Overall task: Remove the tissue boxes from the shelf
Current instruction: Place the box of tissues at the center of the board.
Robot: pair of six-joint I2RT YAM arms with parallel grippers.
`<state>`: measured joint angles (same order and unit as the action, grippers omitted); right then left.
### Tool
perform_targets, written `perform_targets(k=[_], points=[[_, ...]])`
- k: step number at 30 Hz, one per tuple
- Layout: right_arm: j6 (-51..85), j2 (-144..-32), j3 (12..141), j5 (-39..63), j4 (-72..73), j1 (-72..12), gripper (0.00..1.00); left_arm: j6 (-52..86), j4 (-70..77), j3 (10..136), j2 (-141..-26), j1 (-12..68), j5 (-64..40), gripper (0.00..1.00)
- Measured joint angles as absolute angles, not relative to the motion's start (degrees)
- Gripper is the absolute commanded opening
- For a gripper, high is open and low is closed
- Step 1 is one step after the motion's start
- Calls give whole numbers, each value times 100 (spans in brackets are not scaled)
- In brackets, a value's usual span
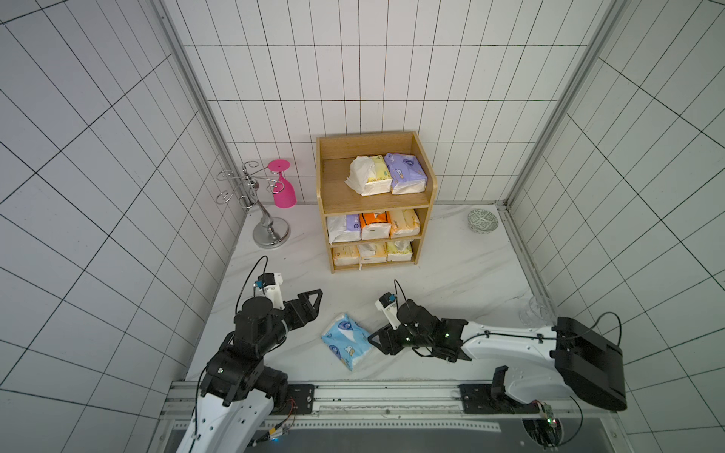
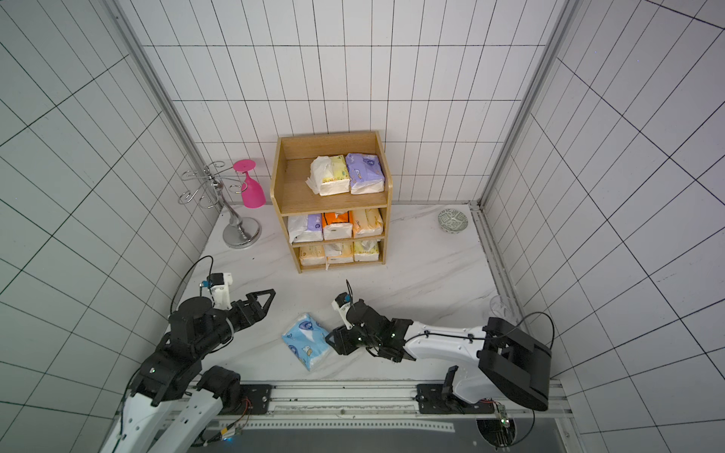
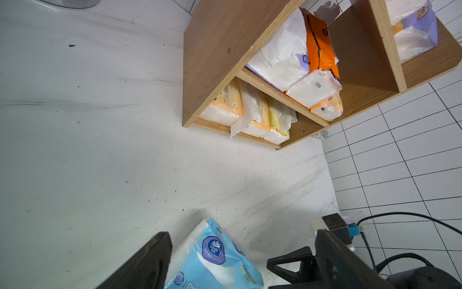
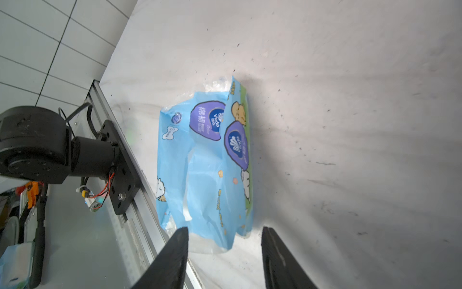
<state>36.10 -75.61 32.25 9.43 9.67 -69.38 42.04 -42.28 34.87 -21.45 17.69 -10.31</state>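
Right gripper (image 1: pixel 374 343) low, jaws parted at blue tissue pack's (image 1: pixel 347 345) end; left gripper (image 1: pixel 314 304) wide, pointing toward shelf (image 1: pixel 337 192)

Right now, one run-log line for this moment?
light blue pack: on table | right tool: open, at pack's end | left tool: open, empty | shelf: eight packs

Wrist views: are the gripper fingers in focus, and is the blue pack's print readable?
Right wrist view: the right gripper's fingers are soft dark shapes; the blue tissue pack is sharp, its print readable. Left wrist view: the left gripper's fingers are blurred too, the shelf sharp.
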Motion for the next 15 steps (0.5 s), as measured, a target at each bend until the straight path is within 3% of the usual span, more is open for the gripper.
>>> perform_targets(k=[7, 15], points=[[3629, -7188, 3181, 567, 869, -6938, 48, 4523, -4222, 3144, -2353, 2014, -939, 93], [3715, -8311, 3308, 1017, 1048, -6941, 46, 5229, -4224, 2508, -2320, 3048, -344, 93]])
